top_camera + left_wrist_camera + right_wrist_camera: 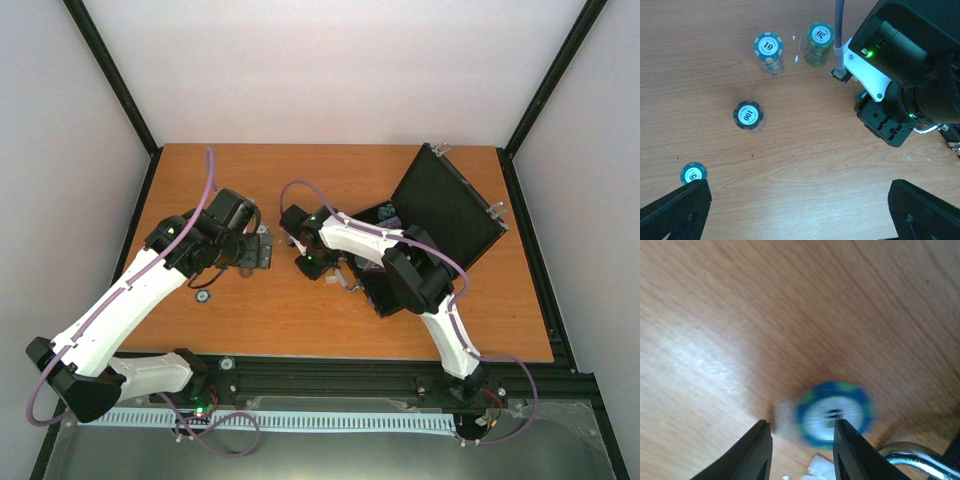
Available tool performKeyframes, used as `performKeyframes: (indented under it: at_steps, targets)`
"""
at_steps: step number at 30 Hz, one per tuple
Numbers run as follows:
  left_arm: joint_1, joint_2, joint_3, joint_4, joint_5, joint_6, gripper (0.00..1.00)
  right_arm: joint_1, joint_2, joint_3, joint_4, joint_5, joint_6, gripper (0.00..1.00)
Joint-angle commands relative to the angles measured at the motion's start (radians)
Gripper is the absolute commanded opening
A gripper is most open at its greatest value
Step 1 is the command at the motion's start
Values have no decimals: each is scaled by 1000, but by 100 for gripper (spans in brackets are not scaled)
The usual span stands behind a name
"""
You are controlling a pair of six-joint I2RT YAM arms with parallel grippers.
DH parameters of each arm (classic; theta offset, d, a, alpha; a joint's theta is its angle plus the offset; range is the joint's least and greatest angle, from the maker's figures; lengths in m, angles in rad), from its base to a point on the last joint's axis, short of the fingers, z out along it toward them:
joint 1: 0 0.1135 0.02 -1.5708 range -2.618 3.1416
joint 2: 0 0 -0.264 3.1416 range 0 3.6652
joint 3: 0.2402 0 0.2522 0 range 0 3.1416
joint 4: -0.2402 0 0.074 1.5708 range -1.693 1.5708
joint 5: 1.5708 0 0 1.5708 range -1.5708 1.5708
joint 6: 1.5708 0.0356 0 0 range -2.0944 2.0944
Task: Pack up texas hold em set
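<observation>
The black case point(447, 203) of the texas hold em set lies open at the right of the table, lid raised, its base mostly hidden under my right arm. In the left wrist view, chip stacks marked 10 point(768, 50), 20 point(820, 36) and 100 point(748, 114) stand on the wood, with a single chip point(693, 174) nearer. My left gripper point(800, 200) hovers wide open over bare wood. My right gripper point(802, 432) points down at the table with its jaws narrowly apart. A blurred blue chip point(835, 412) lies just past its right fingertip, not between the fingers.
A silver metal loop point(910, 455) and small white bits point(820, 465) lie near the right gripper. A lone chip point(203, 296) sits left of centre in the top view. Both arms meet near the table's middle point(290, 255). Black frame posts stand at the back corners.
</observation>
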Motion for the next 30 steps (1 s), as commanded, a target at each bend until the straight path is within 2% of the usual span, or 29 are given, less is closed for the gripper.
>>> performKeyframes:
  at_steps: [1,8,14,18,26,30]
  targets:
    - [3,-21,1,4,-13,-6,100,14,-38,38,-58,-13,15,31]
    - [3,-23,-1,6,-9,-4,100,13,-88,85,-93,-8,19,32]
    - [3,-25,-6,6,-7,-3,100,7,-69,103,-79,24,2,68]
    - [4,-28,-8,2,-7,-4,100,-25,-8,130,-80,-23,-3,80]
    - [3,-28,-4,-8,-13,-1,100,-68,86,155,-97,-59,-36,85]
    - [3,-24,-4,-4,-13,0,100,-68,91,112,-76,-74,-32,86]
